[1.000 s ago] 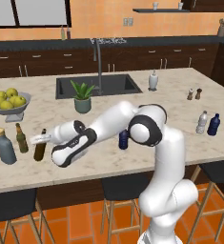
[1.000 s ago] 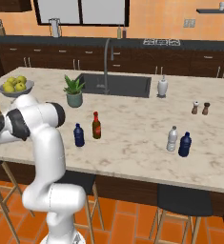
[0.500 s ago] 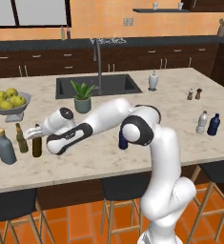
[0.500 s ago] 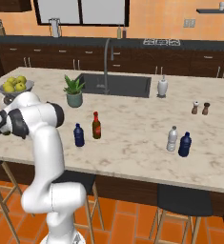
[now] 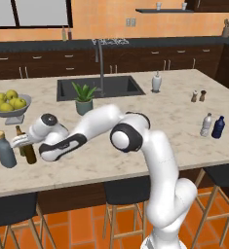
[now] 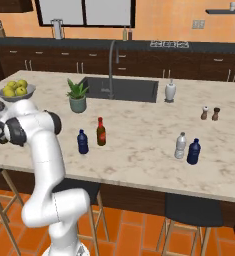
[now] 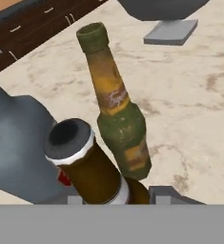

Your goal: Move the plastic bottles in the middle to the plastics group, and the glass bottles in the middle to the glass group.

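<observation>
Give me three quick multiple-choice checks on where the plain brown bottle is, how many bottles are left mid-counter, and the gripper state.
1. The plain brown bottle stands:
A. by the sink
B. beside the grey-blue bottle
C. by the shakers

2. Bottles standing mid-counter:
A. two
B. three
C. none

3. The gripper is:
A. wide open
B. shut on the brown bottle
C. over the fruit bowl

Answers: 1 B, it stands among the glass group at the counter's left end. 2 A, the navy bottle and the red-capped bottle remain. 3 B, the hand view shows the bottle between the fingers.
</observation>
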Controlling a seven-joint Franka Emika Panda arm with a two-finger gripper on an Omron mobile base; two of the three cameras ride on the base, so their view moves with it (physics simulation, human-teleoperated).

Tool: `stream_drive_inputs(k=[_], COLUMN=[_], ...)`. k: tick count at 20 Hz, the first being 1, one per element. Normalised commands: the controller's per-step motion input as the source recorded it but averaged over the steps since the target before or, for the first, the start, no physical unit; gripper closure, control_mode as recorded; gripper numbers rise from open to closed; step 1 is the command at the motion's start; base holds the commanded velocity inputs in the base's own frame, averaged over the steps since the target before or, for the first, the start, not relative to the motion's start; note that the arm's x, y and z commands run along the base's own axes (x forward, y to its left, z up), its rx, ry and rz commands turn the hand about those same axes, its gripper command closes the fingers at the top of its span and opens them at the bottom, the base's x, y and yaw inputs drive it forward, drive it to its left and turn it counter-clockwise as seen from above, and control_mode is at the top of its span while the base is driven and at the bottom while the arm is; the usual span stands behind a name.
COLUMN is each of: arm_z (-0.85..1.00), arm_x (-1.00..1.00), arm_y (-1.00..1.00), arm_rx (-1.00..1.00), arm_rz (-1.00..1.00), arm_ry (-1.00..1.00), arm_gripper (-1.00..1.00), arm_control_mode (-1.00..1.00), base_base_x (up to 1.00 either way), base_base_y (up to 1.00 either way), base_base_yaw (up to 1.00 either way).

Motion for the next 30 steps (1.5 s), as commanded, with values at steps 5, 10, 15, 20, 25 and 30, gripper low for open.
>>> stream_drive_inputs(k=[5, 10, 15, 20, 25, 30], arm_z=[-0.48, -0.48, -0.49, -0.30, -0.41, -0.40], arm_x=[0.01, -0.06, -0.23, -0.07, -0.08, -0.03], arm_y=[0.09, -0.31, -0.39, -0.08, -0.05, -0.06], arm_rx=[0.00, 0.00, 0.00, 0.00, 0.00, 0.00], arm_rz=[0.00, 0.00, 0.00, 0.00, 0.00, 0.00], arm_ry=[0.00, 0.00, 0.00, -0.02, -0.01, -0.02], arm_gripper=[1.00, 1.00, 1.00, 1.00, 1.00, -1.00], arm_control_mode=[-1.00, -1.00, -1.00, -1.00, -1.00, -1.00], base_base_x=[0.00, 0.00, 0.00, 0.00, 0.00, 0.00], base_base_y=[0.00, 0.00, 0.00, 0.00, 0.00, 0.00], base_base_yaw=[0.00, 0.00, 0.00, 0.00, 0.00, 0.00])
